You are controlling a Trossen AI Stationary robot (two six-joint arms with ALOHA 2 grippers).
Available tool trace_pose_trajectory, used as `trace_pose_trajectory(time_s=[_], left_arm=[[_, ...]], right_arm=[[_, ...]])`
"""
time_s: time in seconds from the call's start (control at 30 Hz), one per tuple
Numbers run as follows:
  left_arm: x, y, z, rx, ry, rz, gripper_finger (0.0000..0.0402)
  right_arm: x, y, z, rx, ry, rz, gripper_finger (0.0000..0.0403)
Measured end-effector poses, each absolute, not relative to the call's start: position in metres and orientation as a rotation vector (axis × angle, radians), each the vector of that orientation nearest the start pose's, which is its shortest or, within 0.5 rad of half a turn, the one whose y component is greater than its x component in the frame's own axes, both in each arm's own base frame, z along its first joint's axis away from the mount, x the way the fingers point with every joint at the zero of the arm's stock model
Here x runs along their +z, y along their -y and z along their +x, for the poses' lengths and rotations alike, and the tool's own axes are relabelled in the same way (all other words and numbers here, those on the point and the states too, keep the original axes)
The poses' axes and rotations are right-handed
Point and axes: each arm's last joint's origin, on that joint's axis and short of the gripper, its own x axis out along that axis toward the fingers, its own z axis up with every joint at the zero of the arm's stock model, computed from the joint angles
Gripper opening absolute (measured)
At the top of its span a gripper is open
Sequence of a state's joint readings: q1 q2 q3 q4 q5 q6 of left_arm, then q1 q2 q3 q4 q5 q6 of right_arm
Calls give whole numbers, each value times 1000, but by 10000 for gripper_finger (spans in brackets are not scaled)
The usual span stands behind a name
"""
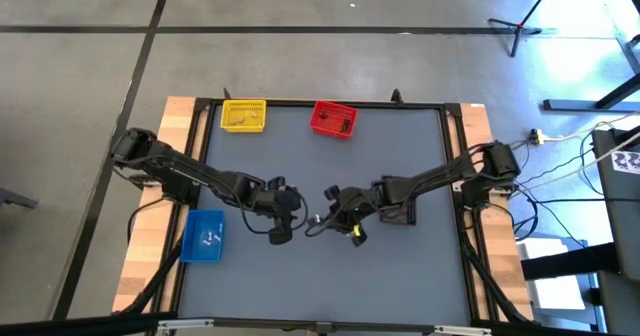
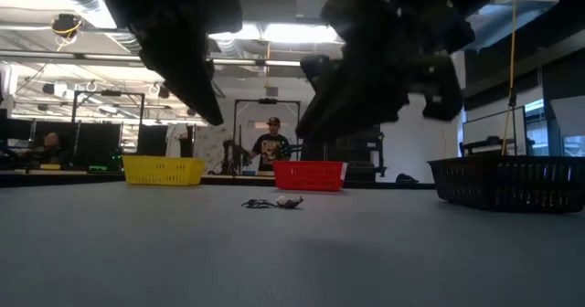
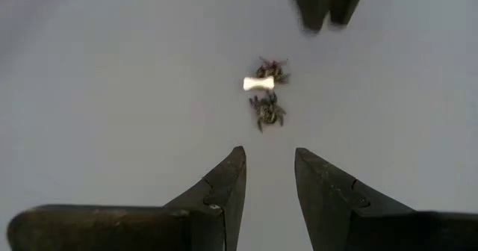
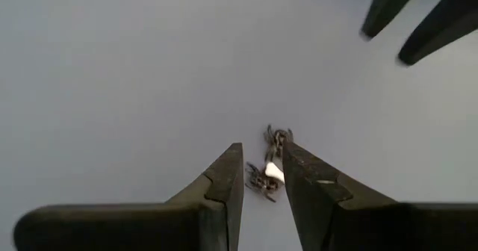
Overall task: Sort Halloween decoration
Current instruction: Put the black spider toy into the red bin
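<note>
Mid-sort, at the pick step. Last loose cluster sits at table centre in the high view: a small white bone-shaped trinket (image 3: 258, 84) touching two dark spider-like trinkets (image 3: 267, 110).

Left gripper (image 3: 267, 178) hovers off the table just short of the cluster, jaws open with a clear gap, holding nothing. Right gripper (image 4: 261, 170) comes in from the opposite side, jaws also apart and empty, with the cluster right at its fingertips, partly hidden behind one finger.

Bins: yellow plastic mesh bin (image 1: 244, 115) and red plastic mesh bin (image 1: 334, 119) at the top edge of the high view, blue plastic bin (image 1: 205, 235) lower left, dark mesh bin (image 2: 510, 181) at right in the low view.

Next move, my read: the right gripper drops and closes on one piece only. The pieces touch, so it risks dragging a neighbour along.
</note>
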State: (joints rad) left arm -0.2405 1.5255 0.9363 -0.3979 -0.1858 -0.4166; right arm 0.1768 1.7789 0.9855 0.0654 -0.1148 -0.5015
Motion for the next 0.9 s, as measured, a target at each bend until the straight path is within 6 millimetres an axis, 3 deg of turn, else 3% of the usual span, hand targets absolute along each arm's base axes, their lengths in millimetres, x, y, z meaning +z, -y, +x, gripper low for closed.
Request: trace_pose_trajectory(time_s=[0.4, 0.9], left_arm=[[201, 66, 291, 159, -945, -172, 108], [201, 66, 292, 157, -933, -176, 108]], right_arm=[[131, -68, 366, 451, -664, -536, 95], [129, -68, 366, 453, -674, -536, 95]])
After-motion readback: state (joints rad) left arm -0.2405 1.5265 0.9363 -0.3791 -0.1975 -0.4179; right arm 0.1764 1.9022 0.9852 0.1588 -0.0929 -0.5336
